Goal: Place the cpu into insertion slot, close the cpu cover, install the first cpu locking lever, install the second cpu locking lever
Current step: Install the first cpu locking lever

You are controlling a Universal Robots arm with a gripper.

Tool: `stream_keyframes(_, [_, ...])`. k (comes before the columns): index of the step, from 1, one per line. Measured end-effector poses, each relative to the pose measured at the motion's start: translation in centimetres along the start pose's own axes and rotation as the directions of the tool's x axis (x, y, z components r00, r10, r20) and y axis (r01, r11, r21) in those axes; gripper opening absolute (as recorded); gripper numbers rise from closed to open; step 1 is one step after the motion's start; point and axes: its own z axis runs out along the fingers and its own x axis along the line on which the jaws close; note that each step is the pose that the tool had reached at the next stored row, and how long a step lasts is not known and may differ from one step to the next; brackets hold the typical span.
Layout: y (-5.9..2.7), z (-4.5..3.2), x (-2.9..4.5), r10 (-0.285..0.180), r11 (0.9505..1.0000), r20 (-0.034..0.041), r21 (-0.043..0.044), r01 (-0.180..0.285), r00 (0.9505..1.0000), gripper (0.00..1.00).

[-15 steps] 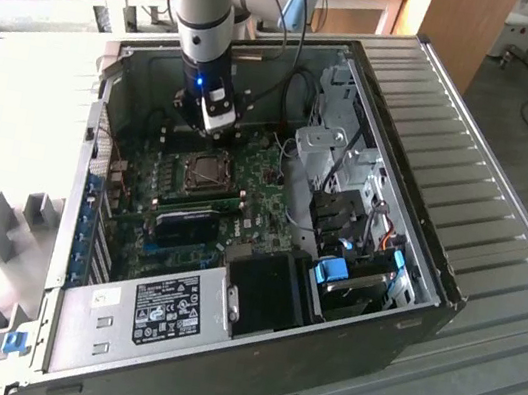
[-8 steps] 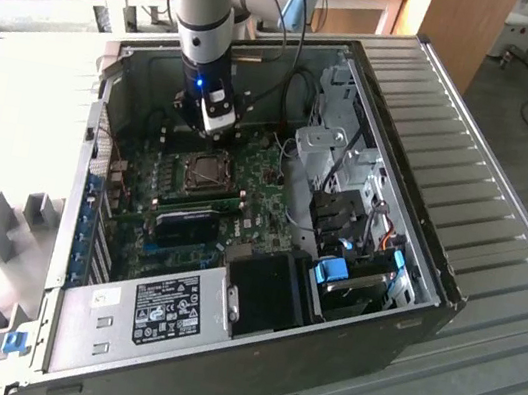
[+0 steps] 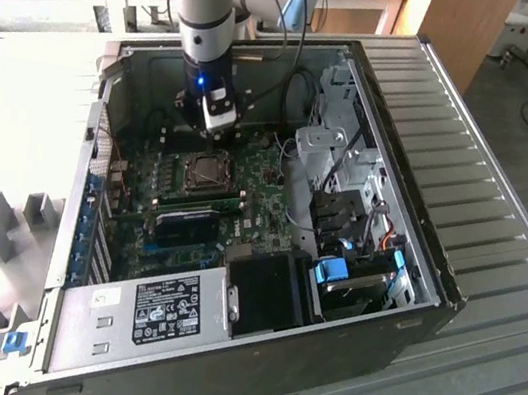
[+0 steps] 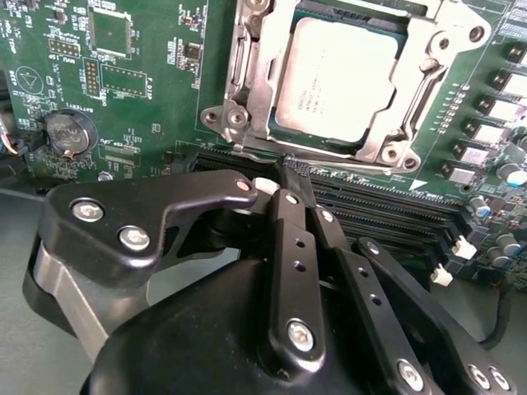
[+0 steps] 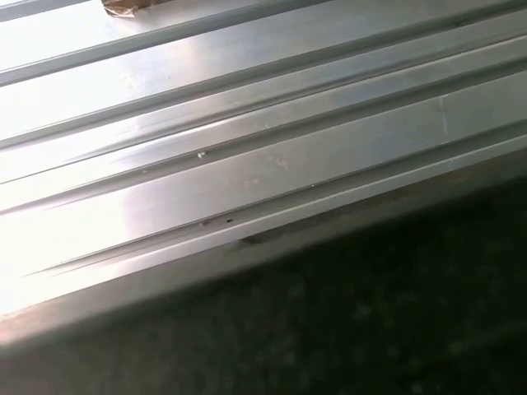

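Gripper [image 4: 296,174]: the black fingers are seen drawn together, tips meeting. Whether anything thin is nipped between them cannot be told.
Gripper position: it is held low over the motherboard [image 4: 148,49], just beside the socket edge that faces the memory slots [image 4: 370,206]. This is judged to be so that the socket hardware can be worked from close range.
Cpu [image 4: 342,82]: it is seated flat in the insertion slot [image 4: 362,12], silvery top up.
Cpu cover [image 4: 428,82]: it is folded down around the chip, and the metal top is framed by its window. Placement and cover closing are therefore judged done.
Computer case [image 3: 451,290]: it is laid on its side with the panel off, so the board is reached from above.
Case contents: the motherboard, a power supply [image 3: 155,306] and drive bays with blue tabs [image 3: 333,270] are held inside.
Support: the case is rested on a ribbed metal table [image 3: 507,198].
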Motion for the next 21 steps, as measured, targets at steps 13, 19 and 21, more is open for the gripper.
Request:
stream_keyframes(13, [0.36,-0.3,-0.17,0.002,1.0,0.0005,0.003,-0.002,1.0,0.11])
stream_keyframes(19, [0.38,-0.49,-0.19,0.002,1.0,0.0005,0.0042,-0.002,1.0,0.11])
stream_keyframes(21, [0.37,-0.5,-0.2,0.002,1.0,0.0009,0.0061,-0.002,1.0,0.11])
